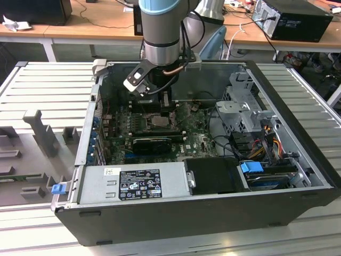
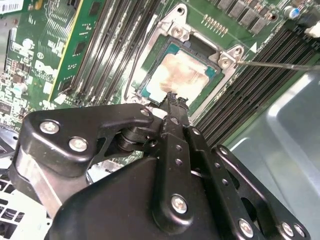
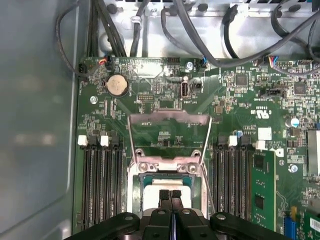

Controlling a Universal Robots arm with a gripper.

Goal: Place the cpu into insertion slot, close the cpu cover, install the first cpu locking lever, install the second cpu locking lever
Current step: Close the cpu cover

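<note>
Gripper (image 3: 169, 194) clenched, the two black fingers pressed flat together with nothing between them, tips pointing straight down at the socket. In the second wrist view those tips sit over the near edge of the cpu (image 2: 182, 75). Whether they touch it, I cannot tell.

And the cpu is home: it lies flat inside the insertion slot (image 2: 227, 60), pale metal top up, squared to the metal rim all round. In the first wrist view the cpu cover (image 3: 169, 131) stands tipped back from the slot's hinge edge, with green board showing through its open window. One thin locking lever (image 2: 280, 65) runs out from the slot's corner across the memory slots (image 3: 100, 185), apart from the fingers.

Up the arm (image 1: 162, 32) now. In the exterior view it drops near vertical from the top of the picture, grey wrist stacked directly above the gripper and reaching down through the open side of the computer case (image 1: 213, 213). A pale bracket (image 1: 136, 80) juts from the wrist toward the exterior view's left.

Around the slot, the green motherboard (image 3: 165, 100) carries memory slots on both flanks and a round coin battery (image 3: 117, 85) beyond the cover. Black cables (image 3: 200, 30) loop past the board's edge. The case lies on a ribbed grey surface (image 1: 48, 85).
</note>
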